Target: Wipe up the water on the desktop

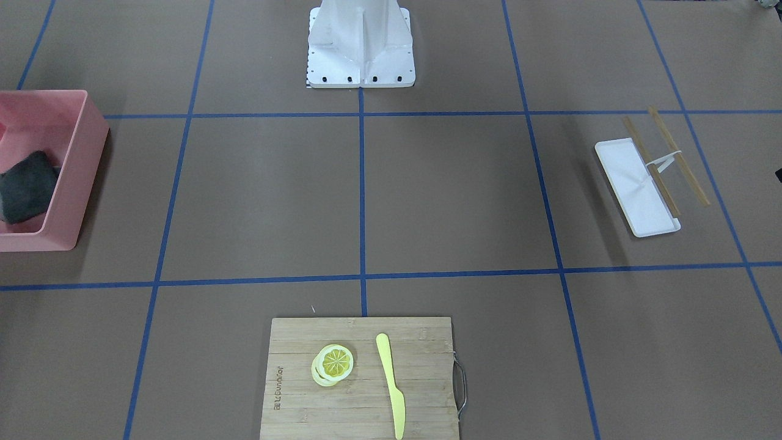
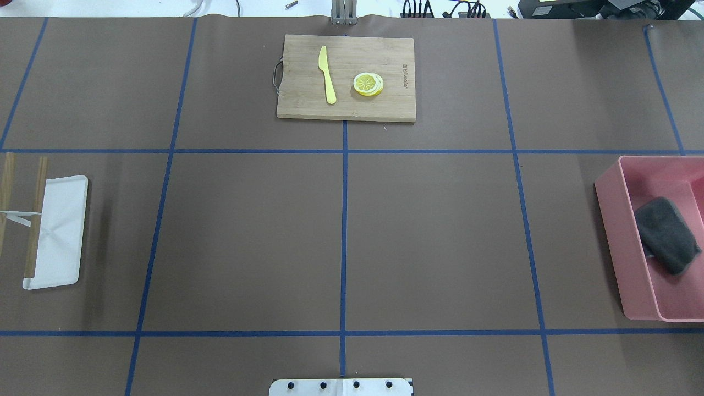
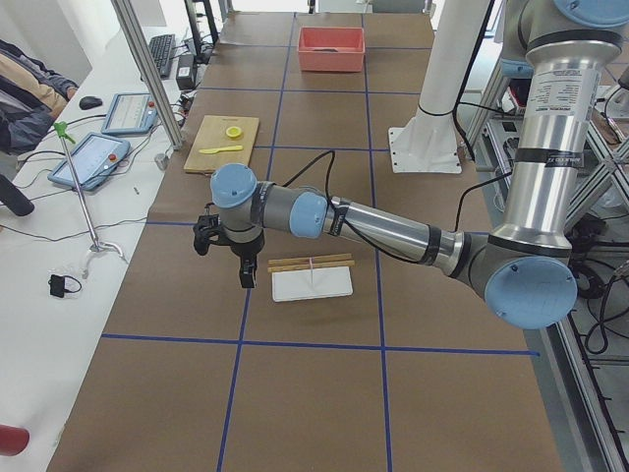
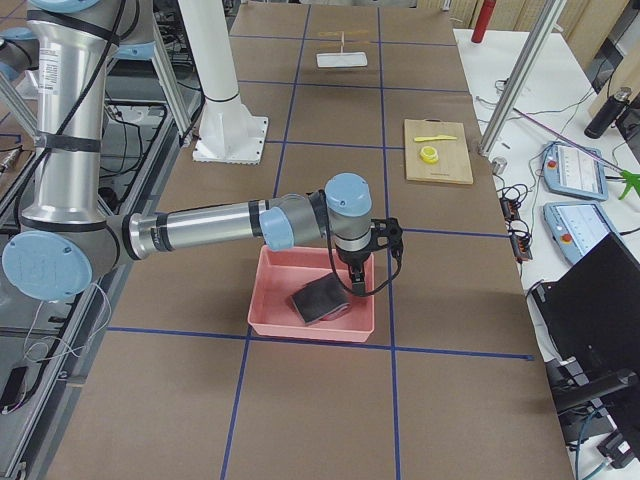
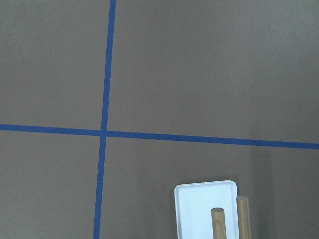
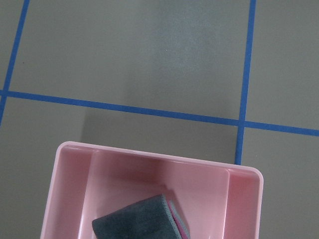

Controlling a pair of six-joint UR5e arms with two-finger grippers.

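Note:
The desktop (image 2: 440, 242) is a matte brown surface with a grid of blue tape lines; I see no clear patch of water on it. A dark grey cloth (image 2: 665, 234) lies folded in a pink bin (image 2: 610, 242) on the right. My right gripper (image 4: 358, 278) hangs over the bin just above the cloth (image 4: 318, 300); I cannot tell if it is open or shut. My left gripper (image 3: 228, 258) hovers beside a white stand (image 3: 314, 285); I cannot tell its state either. Both grippers are outside the overhead and front views.
Wooden bars are held up above the base of the white stand (image 2: 66, 231) at the left. A bamboo cutting board (image 2: 385, 104) at the far middle holds a yellow knife (image 2: 327, 74) and lemon slices (image 2: 368, 83). The robot's white base (image 1: 360, 49) stands at the near middle edge.

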